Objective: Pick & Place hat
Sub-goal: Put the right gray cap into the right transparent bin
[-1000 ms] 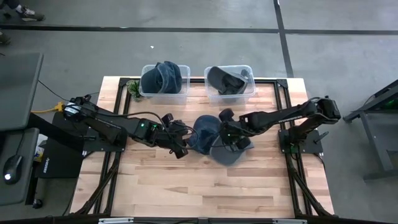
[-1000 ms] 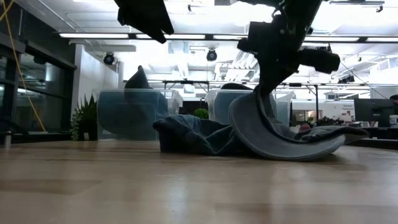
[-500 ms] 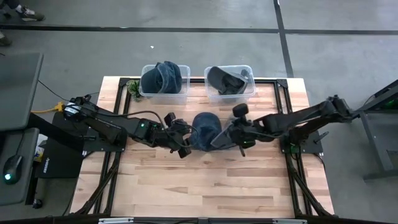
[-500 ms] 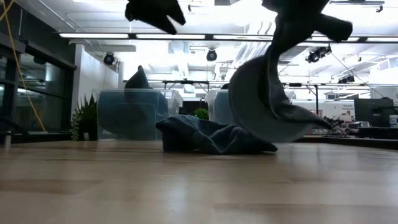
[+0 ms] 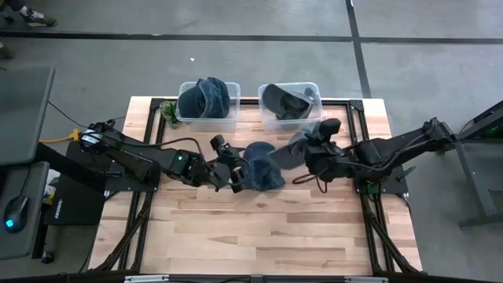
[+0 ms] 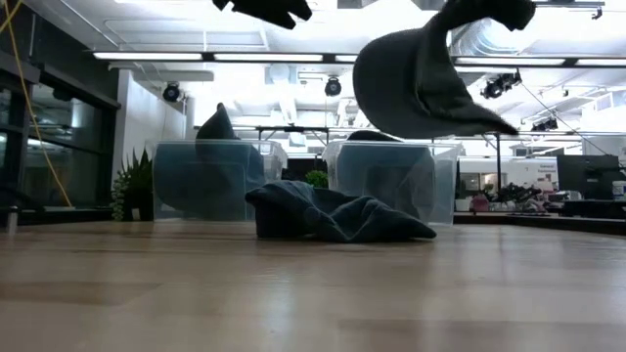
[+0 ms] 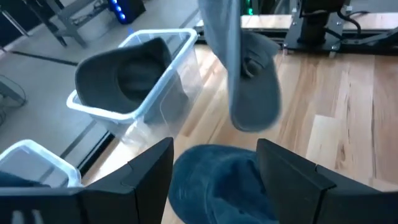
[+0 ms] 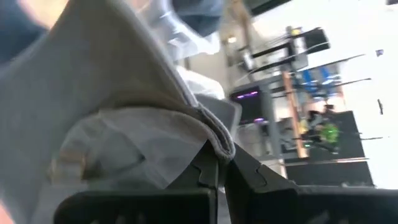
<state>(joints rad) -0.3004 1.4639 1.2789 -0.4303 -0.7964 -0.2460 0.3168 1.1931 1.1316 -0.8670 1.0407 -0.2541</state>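
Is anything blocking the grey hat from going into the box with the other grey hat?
Nothing visible is. The grey hat hangs in the right gripper, clear of the table, and the bin is open on top.

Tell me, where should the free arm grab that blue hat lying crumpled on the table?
Probably at a raised fold along the top of the blue hat. It lies slumped flat on the table, so its edges hug the wood, while the creases stand up. The left gripper, open and right above it, could come straight down. The right gripper is busy, shut on the grey hat.

Grey hat (image 6: 421, 83) top possibly cropped
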